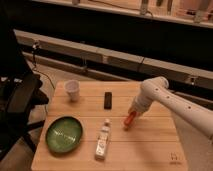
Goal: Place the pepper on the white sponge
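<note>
The pepper (128, 120) is a slim red-orange piece right of the table's middle. It hangs tilted from my gripper (133, 114), its lower tip at or just above the wooden table (150, 150). My gripper is at the end of the white arm (170, 102), which reaches in from the right, and it is shut on the pepper's upper end. The white sponge does not show in this view.
A small black block (108, 99) lies near the table's middle back. A white paper cup (73, 90) stands at the back left. A green plate (64, 134) sits at the front left. A clear bottle with a white label (103, 141) lies beside it. A dark chair (20, 100) stands left of the table.
</note>
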Controlling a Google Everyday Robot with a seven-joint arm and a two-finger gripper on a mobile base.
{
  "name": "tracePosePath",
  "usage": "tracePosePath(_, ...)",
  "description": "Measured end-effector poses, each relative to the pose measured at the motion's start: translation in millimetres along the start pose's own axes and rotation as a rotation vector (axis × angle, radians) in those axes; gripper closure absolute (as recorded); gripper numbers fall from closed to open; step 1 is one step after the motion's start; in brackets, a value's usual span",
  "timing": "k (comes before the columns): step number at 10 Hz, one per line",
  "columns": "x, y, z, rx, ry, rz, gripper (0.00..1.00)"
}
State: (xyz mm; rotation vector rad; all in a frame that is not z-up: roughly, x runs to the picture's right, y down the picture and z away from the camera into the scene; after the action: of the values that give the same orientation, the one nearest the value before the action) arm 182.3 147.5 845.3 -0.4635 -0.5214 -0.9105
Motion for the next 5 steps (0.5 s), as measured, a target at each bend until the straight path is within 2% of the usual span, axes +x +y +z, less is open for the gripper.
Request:
tracePosePath(3,1,0,-1,0.008,-0.005,0.001,1.0)
tracePosePath(5,13,7,-23,0.1,-0.031,0.013,1.0)
